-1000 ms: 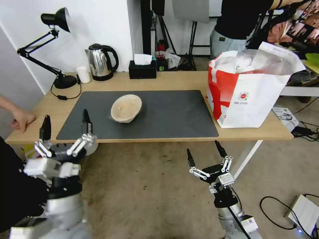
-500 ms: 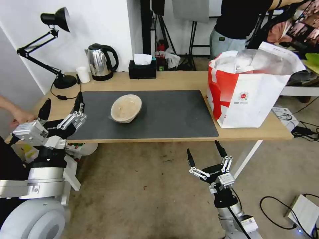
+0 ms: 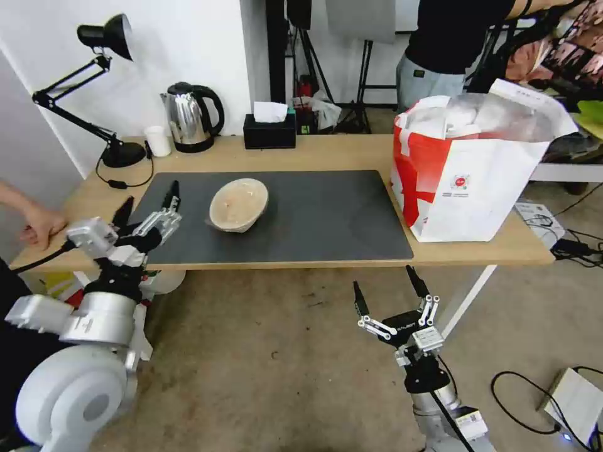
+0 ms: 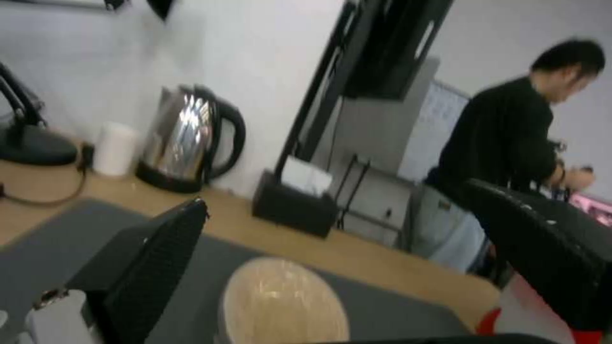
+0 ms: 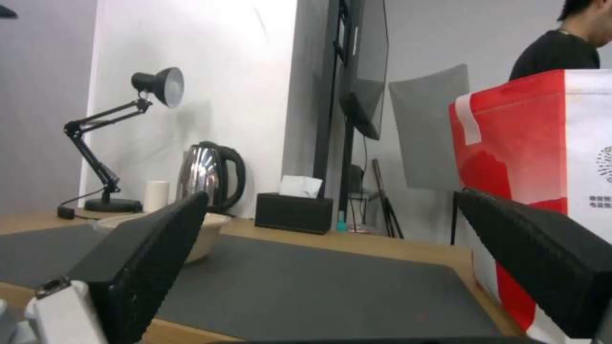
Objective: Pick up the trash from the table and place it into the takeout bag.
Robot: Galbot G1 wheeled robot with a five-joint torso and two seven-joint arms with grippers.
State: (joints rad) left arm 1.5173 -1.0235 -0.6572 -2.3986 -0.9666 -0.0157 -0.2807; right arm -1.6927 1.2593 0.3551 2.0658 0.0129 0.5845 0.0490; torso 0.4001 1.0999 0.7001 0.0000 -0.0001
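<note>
The left gripper [image 3: 147,206] hovered over the near-left corner of the dark grey mat [image 3: 326,220], jaws spread and released, pointing toward the beige paper bowl [image 3: 239,204] that sat on the mat just beyond them. The takeout bag [image 3: 468,182] stood at the counter's [image 3: 326,154] right end, well apart from the bowl. The right gripper [image 3: 389,295] hung in front of the counter's front edge, jaws likewise released and holding nothing.
</note>
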